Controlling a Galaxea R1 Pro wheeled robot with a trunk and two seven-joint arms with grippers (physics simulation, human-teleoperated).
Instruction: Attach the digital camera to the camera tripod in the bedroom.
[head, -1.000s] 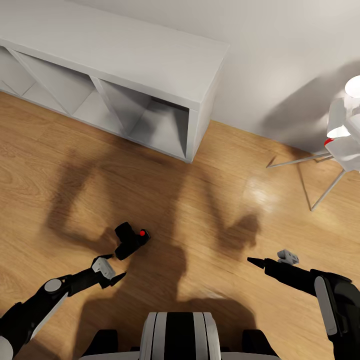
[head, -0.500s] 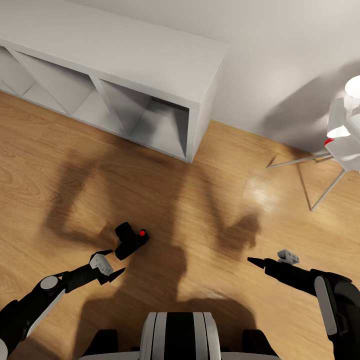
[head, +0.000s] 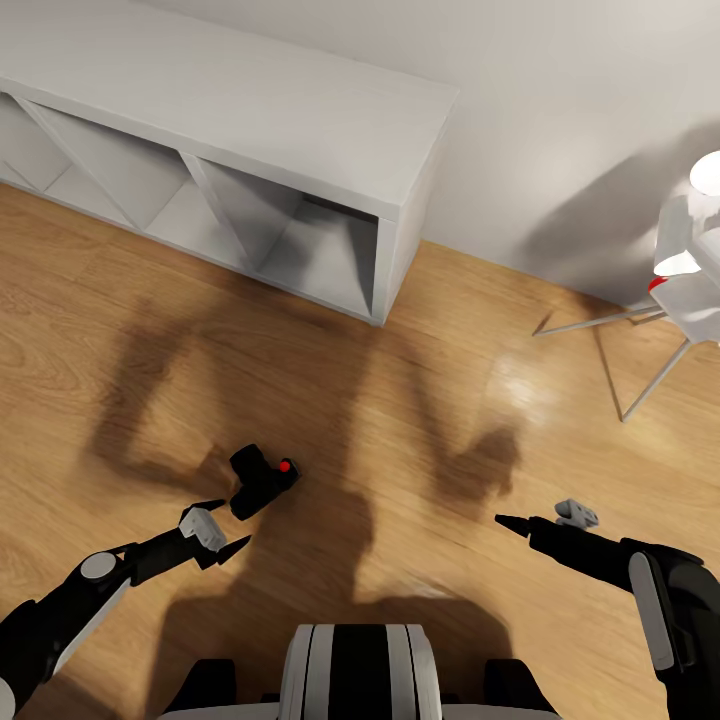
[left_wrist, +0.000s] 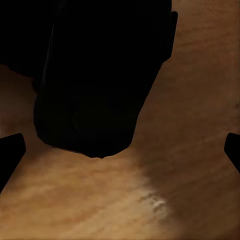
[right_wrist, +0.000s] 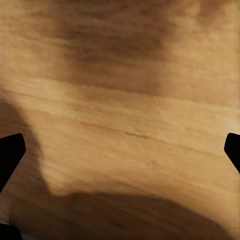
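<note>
Right now the left hand (head: 228, 527) is low over the wood floor (head: 400, 420) with its two fingers spread wide and nothing between them. The digital camera (head: 258, 483) lies on the floor just past the fingertips, at about 1 o'clock from the hand, with its red dot facing up. In the left wrist view the camera (left_wrist: 95, 75) is a big dark lump ahead of the two finger tips, not yet between them. I think the hand is about to reach for it. One thing could go wrong: if the hand slides forward too fast, a fingertip may bump the camera and push it away or spin it. The camera is small and lies tilted, so the fingers could also pinch a corner and let it slip. The right hand (head: 512, 521) hangs over bare floor at about 3 o'clock from the camera, well apart from it, and its fingers look spread and hold nothing. A grey cube shelf (head: 300, 150) stands by the wall at 12 o'clock. A white camera tripod on thin legs is at 2 o'clock, cut off by the picture's edge. The camera's shape is hard to make out up close because it is so dark.
</note>
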